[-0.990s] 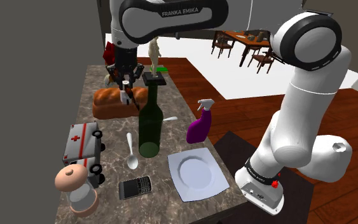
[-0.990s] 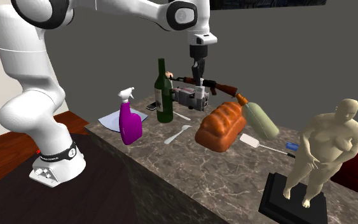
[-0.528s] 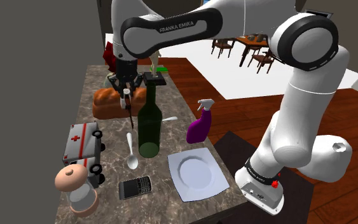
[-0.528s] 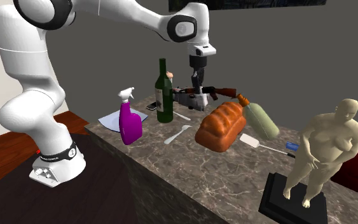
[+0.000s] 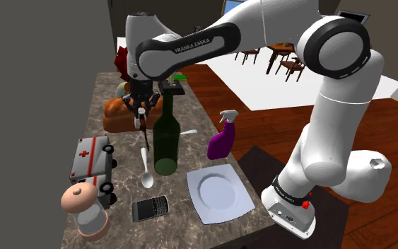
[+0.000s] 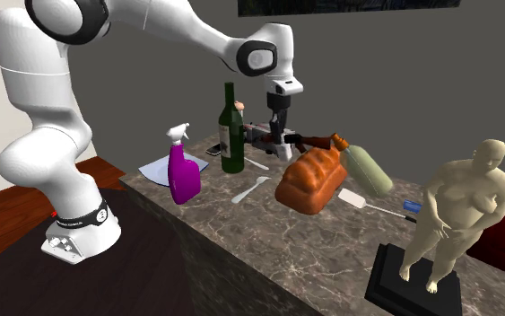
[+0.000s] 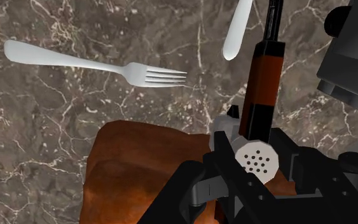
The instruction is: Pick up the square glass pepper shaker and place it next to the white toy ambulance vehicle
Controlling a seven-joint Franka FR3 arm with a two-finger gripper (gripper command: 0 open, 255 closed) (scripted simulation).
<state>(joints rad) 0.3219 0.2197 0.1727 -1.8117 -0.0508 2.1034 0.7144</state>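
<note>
My gripper (image 5: 142, 111) is shut on the small square pepper shaker (image 7: 257, 159), whose white perforated top shows between the black fingers (image 7: 220, 167). The shaker hangs just above the near end of the brown bread loaf (image 7: 142, 172). In the second exterior view the gripper (image 6: 280, 145) hangs low beside the green wine bottle (image 6: 230, 126). The white toy ambulance (image 5: 91, 161), marked with red crosses, stands at the table's left edge in the shoulder view, nearer the camera than the gripper. Its grey body (image 7: 352, 60) lies past a toy rifle (image 7: 263, 83).
A fork (image 7: 101, 62), a spoon (image 5: 146, 170), a phone (image 5: 151, 208), a white plate (image 5: 218, 192) and a purple spray bottle (image 5: 223, 136) lie on the marble table (image 5: 123, 177). A mushroom-shaped grinder (image 5: 84, 205) stands by the ambulance. A statue (image 6: 461, 211) and a lying bottle (image 6: 367, 171) sit beyond the loaf.
The gripper has come down with the shaker and now hangs lower over the loaf's end beside the wine bottle. The toy rifle has moved down too; the other things on the table have not moved.
</note>
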